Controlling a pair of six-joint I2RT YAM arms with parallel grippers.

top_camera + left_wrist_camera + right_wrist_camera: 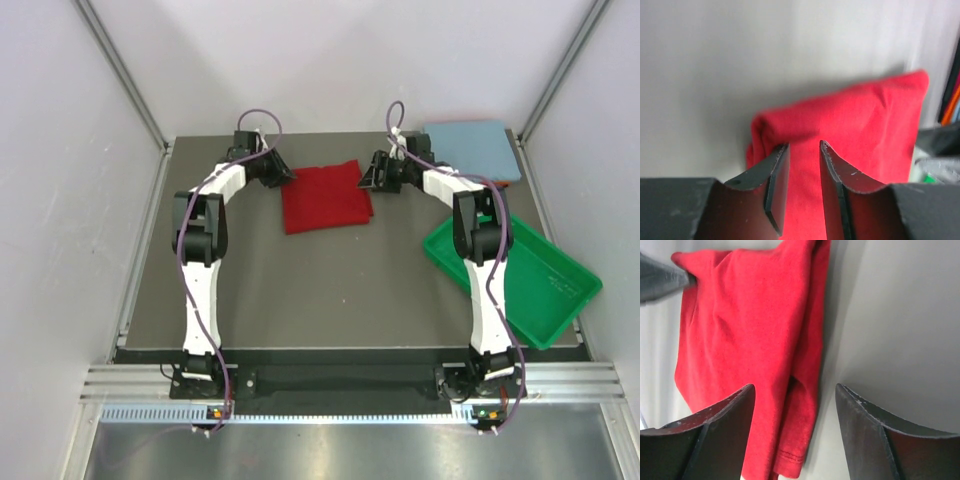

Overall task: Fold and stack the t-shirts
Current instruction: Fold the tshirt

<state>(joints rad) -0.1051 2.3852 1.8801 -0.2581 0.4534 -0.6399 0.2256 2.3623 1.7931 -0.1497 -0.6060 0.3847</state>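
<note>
Plainly the step in hand is straightening the folded red shirt (325, 199), which lies as a rough rectangle at the far middle of the table (330, 290), so the two arms should work as a pair. On the left, the left arm reaches forward with its elbow raised and its wrist bent in toward the shirt's far left corner. The left gripper (287, 177) sits at that corner with its jaws at a narrow gap. Its wrist view shows red cloth beyond the tips, and I see nothing pinched between them. To do this well, each gripper should take only the top edge at its own corner, both should pull evenly, and they should draw the edge straight together so the fold lies square and the layers beneath do not drag. At the shirt's far right corner the right arm mirrors the pose, elbow up and wrist turned inward. The right gripper (372, 177) is spread wide; in its wrist view the fingers straddle the hemmed right edge, empty. It needs to come down onto that edge before closing. Further right, the blue shirt (470, 146) lies flat in the far right corner, well apart from the red one. The tray (545, 282) sits at the right edge.
</note>
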